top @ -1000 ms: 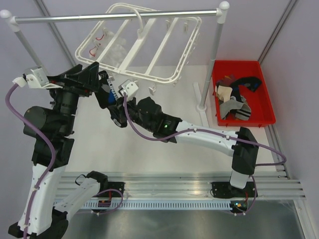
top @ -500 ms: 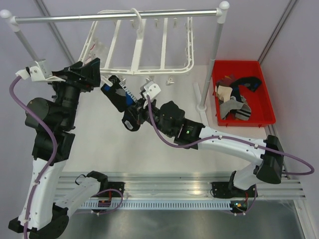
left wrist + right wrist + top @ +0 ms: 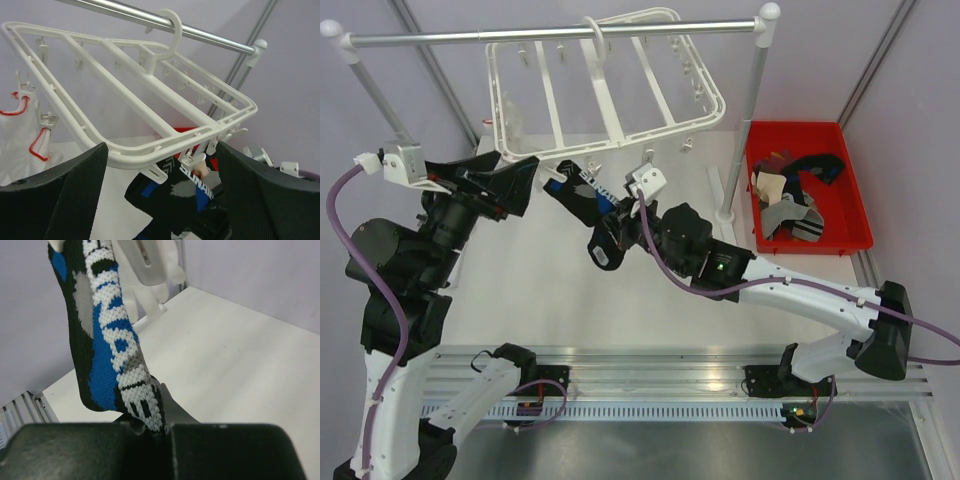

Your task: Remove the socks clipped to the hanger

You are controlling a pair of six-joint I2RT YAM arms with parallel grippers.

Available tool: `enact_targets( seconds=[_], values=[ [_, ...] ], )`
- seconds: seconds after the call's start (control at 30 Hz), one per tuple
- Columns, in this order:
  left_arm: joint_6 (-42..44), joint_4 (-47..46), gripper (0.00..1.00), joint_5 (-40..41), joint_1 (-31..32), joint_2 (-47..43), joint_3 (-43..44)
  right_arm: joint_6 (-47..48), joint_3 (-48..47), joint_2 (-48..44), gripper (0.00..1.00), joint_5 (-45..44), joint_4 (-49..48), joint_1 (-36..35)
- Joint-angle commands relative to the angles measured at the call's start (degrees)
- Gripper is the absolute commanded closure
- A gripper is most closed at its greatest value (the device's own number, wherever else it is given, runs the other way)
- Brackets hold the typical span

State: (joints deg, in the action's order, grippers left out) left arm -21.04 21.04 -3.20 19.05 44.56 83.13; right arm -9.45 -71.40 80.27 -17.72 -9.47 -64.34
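**White table (image 3: pixel 550 290), one sock (image 3: pixel 107 355) pinched**

Over the table runs a silver rail (image 3: pixel 470 38), and the white hanger (image 3: pixel 130 157) hooks onto it. At right, a red bin (image 3: pixel 848 215) holds loose socks (image 3: pixel 790 215). My right gripper (image 3: pixel 155 425) is clamped on the black-and-blue sock's middle. The sock's top meets a clip (image 3: pixel 192 161) at the hanger's near edge. My left gripper (image 3: pixel 518 186) gapes beside it, empty.

The hanger (image 3: pixel 608 95) hooks over the rail (image 3: pixel 470 38) that runs across the top of the overhead frame, above the tabletop (image 3: pixel 550 290). One sock (image 3: pixel 572 190) sits just below the hanger's lower edge at frame centre, its middle between the jaws of the right gripper (image 3: pixel 600 225). The left gripper (image 3: pixel 515 185) lies just left of that sock. At frame right, beside the rail's post (image 3: pixel 748 120), a bin (image 3: pixel 857 190) holds the other socks (image 3: pixel 790 200).
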Motion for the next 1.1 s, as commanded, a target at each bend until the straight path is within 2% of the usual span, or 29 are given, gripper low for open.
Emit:
enact_targets(
  seconds=[0.0, 0.33, 0.73, 1.07],
  values=[
    [-1.2, 4.8, 0.1, -6.6, -0.2, -1.6, -2.6, -2.5, 0.7, -4.1, 0.99, 3.3, 0.9, 2.0],
    [-1.2, 3.5, 0.13, -11.9, -0.2, -6.1, -10.7, -4.6, 2.5, -6.8, 0.99, 7.7, 3.5, 4.7],
    [-1.0, 3.7, 0.15, -18.9, -0.2, -8.7, -15.4, -6.6, 4.2, -10.2, 0.99, 13.8, 4.8, 7.3],
    [-3.9, -10.0, 0.16, -25.4, -0.2, -10.8, -24.1, -7.9, 4.9, -11.8, 0.99, 17.6, 5.4, 7.9]
  ],
)
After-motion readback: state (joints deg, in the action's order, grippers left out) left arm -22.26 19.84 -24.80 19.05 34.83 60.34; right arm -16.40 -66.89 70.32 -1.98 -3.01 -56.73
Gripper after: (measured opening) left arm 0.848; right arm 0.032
